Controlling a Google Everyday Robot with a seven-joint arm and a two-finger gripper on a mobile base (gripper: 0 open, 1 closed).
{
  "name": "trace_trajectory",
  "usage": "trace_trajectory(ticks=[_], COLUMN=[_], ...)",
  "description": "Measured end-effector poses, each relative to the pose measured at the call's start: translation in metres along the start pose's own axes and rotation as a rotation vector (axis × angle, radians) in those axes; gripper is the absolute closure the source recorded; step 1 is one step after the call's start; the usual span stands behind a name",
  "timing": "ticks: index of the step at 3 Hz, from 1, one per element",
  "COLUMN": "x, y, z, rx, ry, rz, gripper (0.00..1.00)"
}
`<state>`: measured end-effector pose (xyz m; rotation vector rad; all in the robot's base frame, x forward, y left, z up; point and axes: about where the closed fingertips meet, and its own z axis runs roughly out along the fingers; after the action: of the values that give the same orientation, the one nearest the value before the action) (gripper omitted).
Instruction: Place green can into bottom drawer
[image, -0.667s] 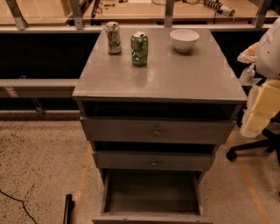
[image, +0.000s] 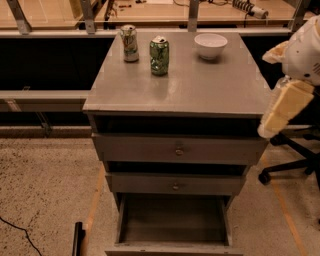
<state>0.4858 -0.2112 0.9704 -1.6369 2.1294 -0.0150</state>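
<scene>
The green can (image: 159, 56), dented with a silver top, stands upright on the grey cabinet top (image: 200, 87), toward the back and left of centre. The bottom drawer (image: 172, 246) is pulled open at the foot of the cabinet, and its deep box looks empty. My gripper (image: 283, 111), cream-coloured, hangs from the white arm (image: 306, 50) at the right edge of the view, beside the cabinet's front right corner. It is well to the right of the can and holds nothing that I can see.
A paler silver-white can (image: 129, 43) stands just left of the green can. A white bowl (image: 210, 46) sits at the back right. Two upper drawers with round knobs (image: 178, 150) are closed. An office chair base (image: 295, 165) stands at the right, and a dark object (image: 77, 240) lies on the floor at the left.
My gripper has shifted slightly left, closer to the cabinet's right corner. The cans, bowl and drawers have not moved.
</scene>
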Motion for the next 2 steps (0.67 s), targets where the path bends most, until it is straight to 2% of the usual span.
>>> trace_trajectory(ticks=[1, 2], x=[-0.019, -0.053], y=[-0.043, -0.078], z=[0.024, 0.065], rx=[0.017, 0.010], ry=[-0.143, -0.307], rz=[0.004, 0.041], gripper=[0.00, 0.00])
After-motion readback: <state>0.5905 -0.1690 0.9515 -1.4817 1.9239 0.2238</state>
